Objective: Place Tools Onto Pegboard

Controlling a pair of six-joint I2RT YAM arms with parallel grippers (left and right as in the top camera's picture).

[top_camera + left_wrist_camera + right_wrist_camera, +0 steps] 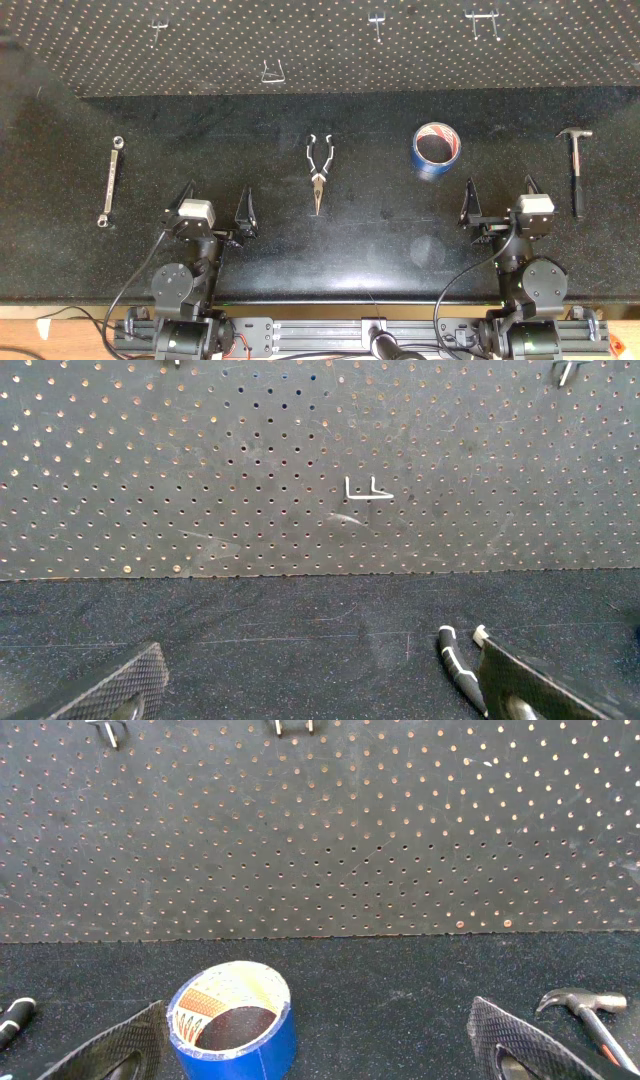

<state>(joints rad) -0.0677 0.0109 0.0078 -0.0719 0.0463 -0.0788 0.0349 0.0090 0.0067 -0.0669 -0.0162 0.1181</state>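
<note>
A: From above, where is everything?

B: All four tools lie on the black table, none on the pegboard at the far side. The wrench is far left, the pliers are in the middle, the blue tape roll is right of them, and the hammer is far right. The left gripper and right gripper sit near their bases, both spread wide with nothing in them.

A: And the left wrist camera?

B: There is bare mat between its wide-open fingers, with a pliers handle just to the right. A wire hook sits on the board beyond.

A: The right wrist?

B: It is equally wide and empty. The tape stands just ahead, off to the left, and the hammer head is to the right.

A: What could go wrong?

B: I'd say the tape is off-centre, so closing there could shove or roll it. The wrench and pliers lie flat, so fingers may skid off them. The hooks are thin, and a tool hung slightly askew could drop.
</note>
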